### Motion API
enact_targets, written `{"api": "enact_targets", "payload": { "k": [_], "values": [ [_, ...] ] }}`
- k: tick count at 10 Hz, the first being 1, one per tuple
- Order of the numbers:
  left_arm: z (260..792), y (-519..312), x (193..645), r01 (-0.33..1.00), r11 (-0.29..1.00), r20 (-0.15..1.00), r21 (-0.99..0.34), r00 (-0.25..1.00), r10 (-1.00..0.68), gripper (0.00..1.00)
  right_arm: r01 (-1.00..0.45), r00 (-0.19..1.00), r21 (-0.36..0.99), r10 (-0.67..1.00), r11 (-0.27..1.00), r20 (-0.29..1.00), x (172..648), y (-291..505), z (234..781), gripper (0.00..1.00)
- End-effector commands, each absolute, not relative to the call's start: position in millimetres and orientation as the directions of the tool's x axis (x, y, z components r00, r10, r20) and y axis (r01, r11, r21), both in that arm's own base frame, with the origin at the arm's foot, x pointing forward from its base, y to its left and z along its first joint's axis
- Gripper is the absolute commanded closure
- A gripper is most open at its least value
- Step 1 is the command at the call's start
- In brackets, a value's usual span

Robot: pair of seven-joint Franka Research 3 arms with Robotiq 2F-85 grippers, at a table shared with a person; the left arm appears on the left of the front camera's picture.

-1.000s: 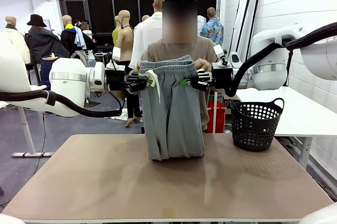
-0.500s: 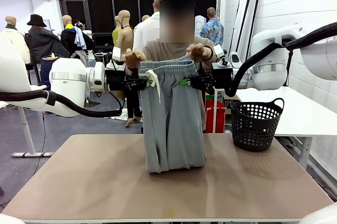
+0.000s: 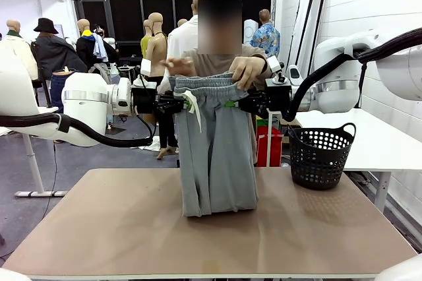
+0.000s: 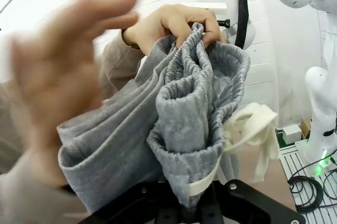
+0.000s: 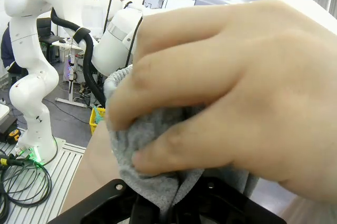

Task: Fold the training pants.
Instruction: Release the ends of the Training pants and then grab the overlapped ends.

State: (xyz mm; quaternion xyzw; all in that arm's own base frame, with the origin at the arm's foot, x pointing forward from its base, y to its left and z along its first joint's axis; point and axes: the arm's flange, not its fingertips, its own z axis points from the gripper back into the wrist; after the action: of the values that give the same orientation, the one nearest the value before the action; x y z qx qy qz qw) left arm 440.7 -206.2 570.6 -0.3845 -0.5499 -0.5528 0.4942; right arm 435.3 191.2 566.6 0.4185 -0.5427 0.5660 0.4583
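**A:** Where are the training pants (image 3: pixel 217 156) in the front view?

**B:** Dead centre of the frame, hanging upright from the waistband (image 3: pixel 204 84). The bottom fold is down at the table (image 3: pixel 132 241), but I can't tell if it actually touches. The left gripper (image 3: pixel 177 103) is clamped on the waistband's left corner and the right gripper (image 3: pixel 241 103) on its right corner, both with jaws squeezed onto the grey cloth.

**A:** And the person?

**B:** Behind the pants, top centre. One hand (image 3: pixel 247 70) pinches the waistband's upper right edge, just above the right gripper. The other hand (image 3: pixel 177 64) is a blur at the upper left, and it looks to be off the cloth. The white drawstring (image 3: pixel 195 106) dangles beside the left gripper. A black basket (image 3: pixel 321 156) sits on the table at frame right, well apart from the pants.
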Motion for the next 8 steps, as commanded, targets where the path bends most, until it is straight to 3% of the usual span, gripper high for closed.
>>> {"api": "enact_targets", "payload": {
  "k": [1, 8],
  "values": [
    [571.4, -206.7, 438.8, 0.970, 0.099, 0.971, 0.223, -0.212, -0.110, 1.00, -0.972, -0.232, -0.233, 0.059, 0.009, 0.971, 435.0, 191.7, 569.1, 1.00],
    [571.4, -206.7, 438.8, 0.970, 0.099, 0.971, 0.223, -0.212, -0.110, 1.00, -0.972, -0.232, -0.233, 0.059, 0.009, 0.971, 435.0, 191.7, 569.1, 1.00]
  ]
}}
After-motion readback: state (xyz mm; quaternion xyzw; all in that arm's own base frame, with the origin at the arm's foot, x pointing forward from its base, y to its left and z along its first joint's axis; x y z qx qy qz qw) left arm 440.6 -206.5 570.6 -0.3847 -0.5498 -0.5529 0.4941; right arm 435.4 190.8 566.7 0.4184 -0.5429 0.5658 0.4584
